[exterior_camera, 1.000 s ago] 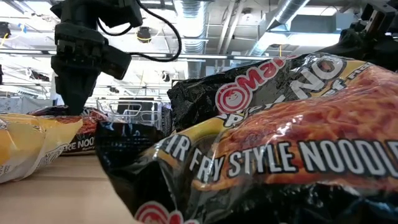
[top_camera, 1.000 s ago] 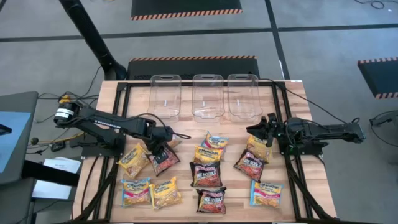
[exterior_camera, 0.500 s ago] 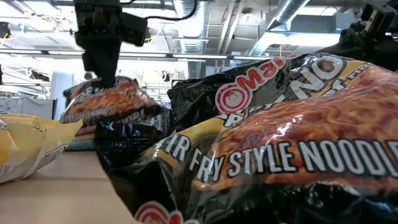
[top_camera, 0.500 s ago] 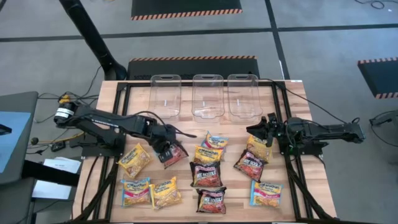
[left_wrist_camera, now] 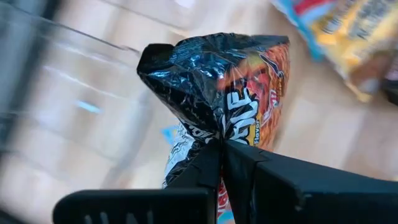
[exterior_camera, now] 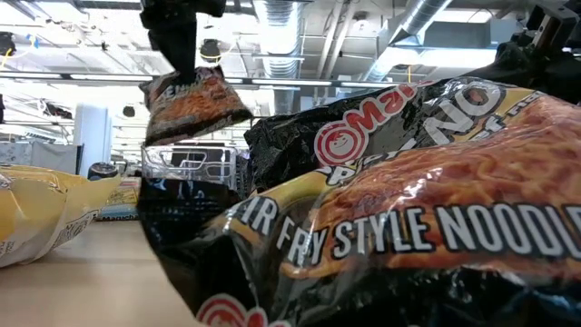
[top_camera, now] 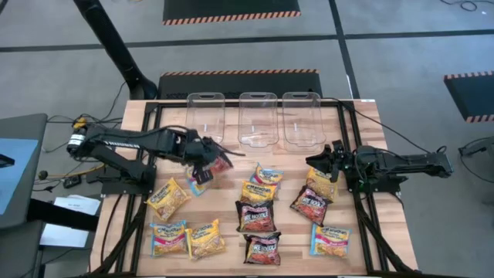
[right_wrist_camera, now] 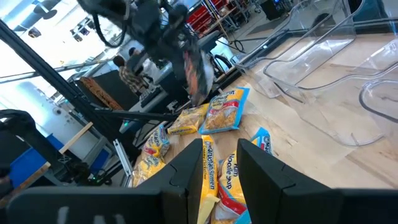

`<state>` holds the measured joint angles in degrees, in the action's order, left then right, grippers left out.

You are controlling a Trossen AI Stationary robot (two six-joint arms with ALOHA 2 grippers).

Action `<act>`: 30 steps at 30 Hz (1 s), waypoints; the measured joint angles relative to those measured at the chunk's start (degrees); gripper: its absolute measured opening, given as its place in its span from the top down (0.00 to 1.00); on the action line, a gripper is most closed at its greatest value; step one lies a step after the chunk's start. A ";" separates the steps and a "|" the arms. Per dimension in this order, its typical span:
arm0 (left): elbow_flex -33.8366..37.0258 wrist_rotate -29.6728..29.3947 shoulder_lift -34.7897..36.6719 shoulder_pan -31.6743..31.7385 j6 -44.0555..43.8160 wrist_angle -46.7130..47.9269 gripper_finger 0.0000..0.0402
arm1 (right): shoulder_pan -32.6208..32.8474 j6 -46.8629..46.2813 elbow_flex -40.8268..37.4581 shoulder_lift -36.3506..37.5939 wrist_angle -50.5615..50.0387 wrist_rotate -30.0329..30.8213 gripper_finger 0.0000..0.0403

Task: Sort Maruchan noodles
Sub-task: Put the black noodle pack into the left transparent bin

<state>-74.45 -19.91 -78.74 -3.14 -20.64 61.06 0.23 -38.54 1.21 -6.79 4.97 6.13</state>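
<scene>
Left gripper clamped on the crimped edge of a dark red-black packet; my fingers pinch the glossy, wrinkled film where it bunches to a point. Packet hangs off the wooden table, tilted, near the leftmost clear tub. Tubs are smooth, transparent, rounded rectangles: three in a row, middle tub and right tub beyond it.

Just below my left gripper on the boards: a blue-yellow packet and a yellow packet, both puffy and crinkled. More square packets lie scattered toward my right side, among them a dark packet.

Right gripper hangs well above a yellow-red packet at the table's right side, fingers partly open with nothing between them.
</scene>
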 joint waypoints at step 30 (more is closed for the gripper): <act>-8.62 -4.45 -1.02 37.68 49.58 -8.77 1.00 | 0.00 0.02 0.00 0.02 0.22 2.50 0.70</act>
<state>-83.07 -24.37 -79.76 34.54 28.94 52.29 0.23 -38.52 1.21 -6.77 5.19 8.63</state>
